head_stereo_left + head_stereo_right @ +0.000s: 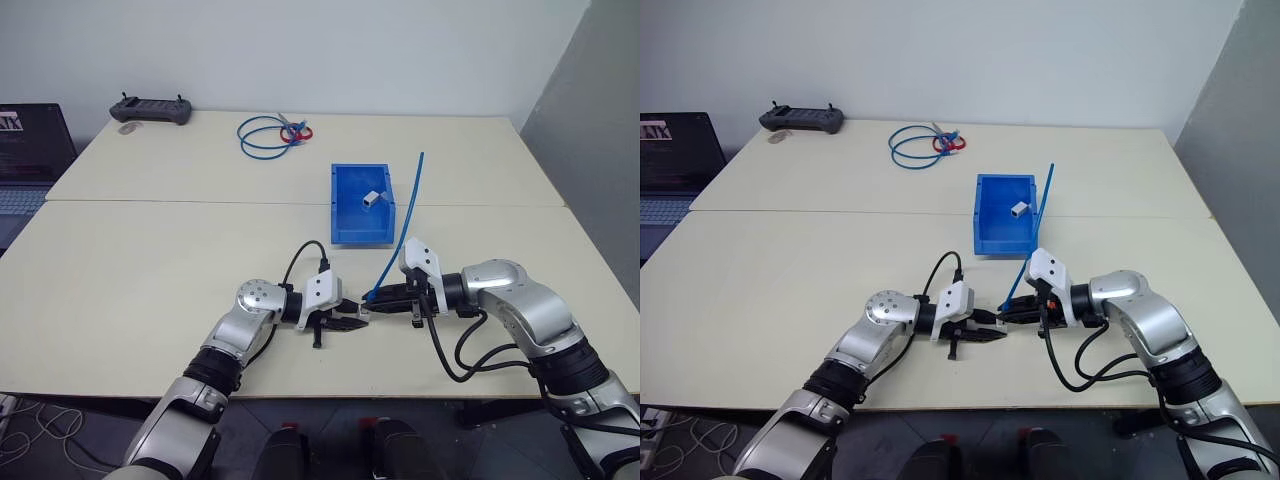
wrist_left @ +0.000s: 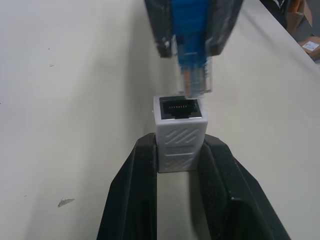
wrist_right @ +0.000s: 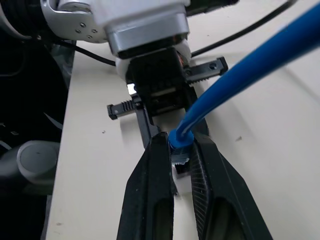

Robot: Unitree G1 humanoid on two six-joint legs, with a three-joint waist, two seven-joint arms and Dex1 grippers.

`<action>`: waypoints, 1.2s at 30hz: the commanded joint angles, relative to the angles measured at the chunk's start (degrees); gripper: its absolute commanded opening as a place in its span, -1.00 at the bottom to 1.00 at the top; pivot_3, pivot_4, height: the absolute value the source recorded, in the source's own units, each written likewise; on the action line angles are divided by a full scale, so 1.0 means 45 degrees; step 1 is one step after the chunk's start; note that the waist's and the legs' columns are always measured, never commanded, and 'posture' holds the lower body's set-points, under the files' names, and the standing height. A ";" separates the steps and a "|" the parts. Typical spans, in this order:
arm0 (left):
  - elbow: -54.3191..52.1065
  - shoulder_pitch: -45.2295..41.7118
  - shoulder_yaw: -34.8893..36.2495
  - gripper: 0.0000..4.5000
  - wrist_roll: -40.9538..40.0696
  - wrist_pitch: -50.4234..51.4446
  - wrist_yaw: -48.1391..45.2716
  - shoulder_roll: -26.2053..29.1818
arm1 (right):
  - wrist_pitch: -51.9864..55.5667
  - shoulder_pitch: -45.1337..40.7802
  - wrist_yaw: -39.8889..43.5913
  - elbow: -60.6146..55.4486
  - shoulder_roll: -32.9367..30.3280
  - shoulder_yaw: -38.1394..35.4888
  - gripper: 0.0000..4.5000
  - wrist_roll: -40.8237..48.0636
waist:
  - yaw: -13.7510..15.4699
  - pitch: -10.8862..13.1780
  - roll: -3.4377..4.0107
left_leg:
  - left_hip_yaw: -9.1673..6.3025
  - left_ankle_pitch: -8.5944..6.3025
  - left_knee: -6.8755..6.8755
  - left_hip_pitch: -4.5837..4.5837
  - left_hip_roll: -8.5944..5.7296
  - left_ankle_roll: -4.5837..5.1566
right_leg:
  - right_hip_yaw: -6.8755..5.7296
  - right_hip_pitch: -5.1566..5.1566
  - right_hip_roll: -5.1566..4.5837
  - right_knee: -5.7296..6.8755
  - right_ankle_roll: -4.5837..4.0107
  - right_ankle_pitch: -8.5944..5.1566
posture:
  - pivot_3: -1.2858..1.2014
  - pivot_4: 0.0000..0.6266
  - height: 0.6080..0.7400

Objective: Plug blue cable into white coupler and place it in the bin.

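My left gripper point(image 1: 352, 322) is shut on the white coupler point(image 2: 180, 135), a small ribbed block whose dark socket faces my right gripper point(image 1: 372, 297). The right gripper point(image 3: 179, 140) is shut on the blue cable point(image 1: 405, 215) just behind its clear plug point(image 2: 196, 75). The plug's tip sits right at the socket's mouth, slightly off to one side, and looks not pushed in. From the grip the cable rises up and away over the blue bin point(image 1: 345, 240). Both grippers meet tip to tip just above the table, in front of the bin.
A small grey-white block point(image 1: 372, 199) lies inside the bin. At the back of the table lie a coiled blue cable with red-handled scissors and a black controller point(image 1: 152, 109). A laptop point(image 1: 30, 150) stands at the far left.
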 commanded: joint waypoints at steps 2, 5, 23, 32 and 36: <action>0.0128 -0.0104 0.0014 -0.64 0.0121 -0.0099 -0.0036 0.0082 | -0.0472 0.0108 -0.0154 -0.0205 -0.0038 -0.0014 -0.92 -0.0360 | 0.0000 0.0000 0.0000 | 0.0002 0.0000 0.0000 -0.0001 -0.0002 0.0000 | 0.0001 0.0000 0.0000 0.0000 0.0000 0.0000 | 0.03 -0.52 1.00; 0.0143 -0.0105 0.0021 -0.64 0.0128 -0.0132 -0.0032 0.0092 | -0.0577 0.0103 -0.0251 -0.0063 0.0029 0.0055 -0.92 -0.0624 | -0.0001 0.0000 0.0000 | 0.0001 0.0000 0.0000 -0.0002 -0.0002 0.0000 | 0.0000 0.0000 0.0000 0.0000 0.0000 0.0000 | 0.03 -0.52 1.00; -0.0036 0.0041 0.0037 -0.64 0.0151 -0.0099 0.0041 0.0167 | -0.1273 0.0420 -0.0195 0.0067 0.0201 0.0906 -0.92 -0.1469 | -0.0006 0.0000 0.0000 | 0.0004 0.0000 0.0000 0.0001 -0.0001 0.0000 | 0.0002 -0.0001 0.0001 0.0000 0.0000 0.0000 | 0.03 -0.52 1.00; -0.0149 0.0113 0.0030 -0.64 0.0134 -0.0041 0.0075 0.0193 | -0.2362 0.0217 -0.0163 0.0808 0.0026 0.1176 -0.92 -0.2402 | -0.0019 -0.0001 0.0000 | 0.0004 0.0000 0.0000 0.0015 0.0006 0.0000 | 0.0003 0.0007 0.0010 0.0000 0.0000 0.0000 | 0.03 -0.52 1.00; -0.0189 0.0128 0.0018 -0.64 0.0134 -0.0018 0.0083 0.0186 | -0.2654 -0.0075 -0.0068 0.0988 0.0069 0.1211 -0.92 -0.2575 | -0.0030 -0.0001 0.0000 | 0.0007 0.0000 -0.0001 0.0045 0.0008 0.0000 | 0.0003 0.0026 0.0011 0.0001 0.0000 0.0000 | 0.03 -0.52 1.00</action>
